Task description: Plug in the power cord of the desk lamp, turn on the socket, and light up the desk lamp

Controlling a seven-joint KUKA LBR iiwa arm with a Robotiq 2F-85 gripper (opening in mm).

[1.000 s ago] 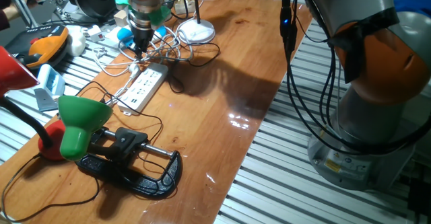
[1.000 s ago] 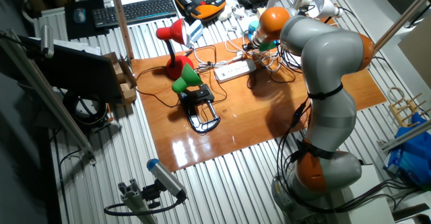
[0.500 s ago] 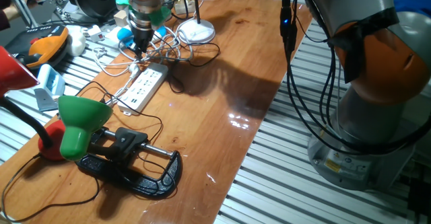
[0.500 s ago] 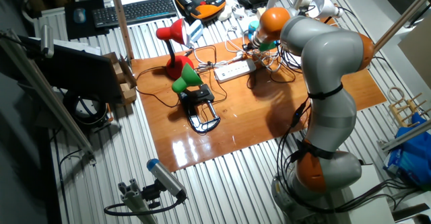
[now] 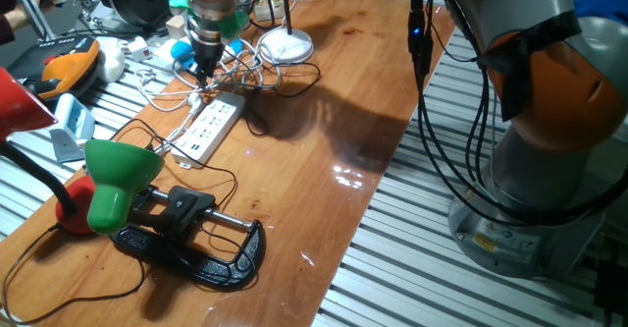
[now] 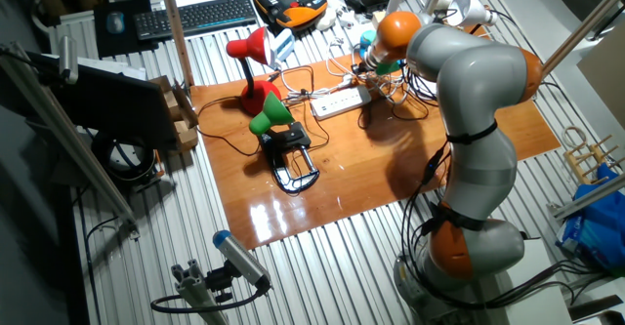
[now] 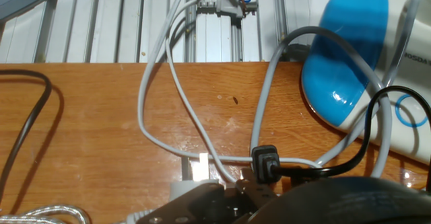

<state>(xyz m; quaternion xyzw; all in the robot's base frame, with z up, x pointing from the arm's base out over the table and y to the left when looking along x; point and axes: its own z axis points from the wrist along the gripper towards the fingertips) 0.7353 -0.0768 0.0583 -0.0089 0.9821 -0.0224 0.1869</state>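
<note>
My gripper (image 5: 203, 71) hangs low over a tangle of cables at the far end of the socket (image 5: 208, 126), a long white power strip lying on the wooden table. In the hand view a small black plug (image 7: 264, 162) of the power cord (image 7: 323, 171) sits right at my fingertips, and the gripper (image 7: 250, 179) looks shut on it. The cord's black loops (image 5: 289, 76) trail towards the desk lamp (image 5: 286, 44), whose round white base and thin dark stem stand just behind. The other fixed view shows the gripper (image 6: 363, 66) beside the socket (image 6: 342, 101).
White cables (image 7: 155, 89) loop under the hand, beside a blue-and-white device (image 7: 343, 62). A green clamp lamp (image 5: 118, 175) on a black clamp (image 5: 201, 253) and a red lamp (image 6: 249, 47) stand at the table's other end. An orange pendant (image 5: 64, 67) lies off the table.
</note>
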